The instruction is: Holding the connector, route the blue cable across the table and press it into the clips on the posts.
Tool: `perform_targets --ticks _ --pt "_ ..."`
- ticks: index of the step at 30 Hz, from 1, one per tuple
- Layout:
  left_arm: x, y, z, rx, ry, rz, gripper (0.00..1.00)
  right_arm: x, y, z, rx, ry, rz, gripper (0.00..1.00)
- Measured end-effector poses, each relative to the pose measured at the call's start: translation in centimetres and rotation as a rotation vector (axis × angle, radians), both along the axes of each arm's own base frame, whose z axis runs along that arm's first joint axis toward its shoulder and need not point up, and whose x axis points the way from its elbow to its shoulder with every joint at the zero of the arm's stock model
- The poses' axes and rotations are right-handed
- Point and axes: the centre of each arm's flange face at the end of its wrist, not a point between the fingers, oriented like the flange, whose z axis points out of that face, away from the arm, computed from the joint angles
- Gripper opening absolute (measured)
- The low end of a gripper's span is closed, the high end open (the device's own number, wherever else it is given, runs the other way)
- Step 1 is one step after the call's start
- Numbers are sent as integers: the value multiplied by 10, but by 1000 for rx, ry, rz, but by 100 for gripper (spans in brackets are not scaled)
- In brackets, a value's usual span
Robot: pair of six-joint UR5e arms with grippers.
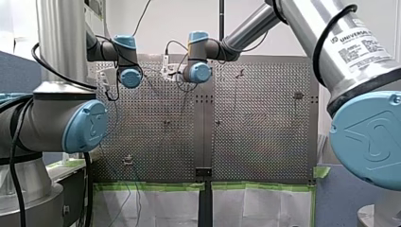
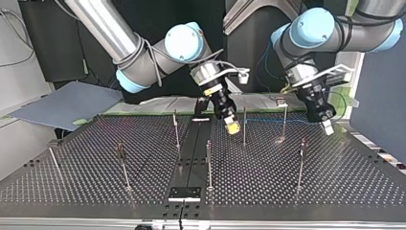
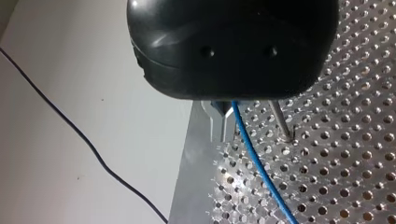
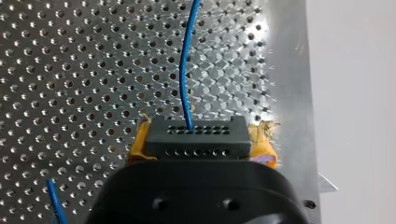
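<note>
1. Two end effectors are at work, and the task looks to be in its early part. The blue cable is strung in a low line between them along the arm side of the tabletop.
2. Done so far, as I judge it: the connector is picked up and the cable is lifted off the tabletop. In the top view it passes close by two of the posts, below their tops.
3. Left to do: I see no stretch of cable seated in any of the clips. The routing and pressing across the other posts appears not yet begun.
4. My right end effector is closed on the connector. Its yellow pads clamp the black block from either side, and the cable leaves the block's face and runs straight ahead over the perforated plate.
5. My left end effector sits at the cable's other end, at the top view's right. In the left wrist view the cable comes out from under its black body, beside a post. Whether it has hold of the cable I cannot tell.
</note>
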Motion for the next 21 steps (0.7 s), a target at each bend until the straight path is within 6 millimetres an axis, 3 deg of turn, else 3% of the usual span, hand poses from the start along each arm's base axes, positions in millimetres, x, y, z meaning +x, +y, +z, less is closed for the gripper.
perform_targets --ticks 9,21 --pt "30 6 1 5 -4 -27 0 14 -16 -14 20 25 -7 0" --pt "56 21 1 -1 -33 -40 0 21 -36 20 -23 -27 -16 0"
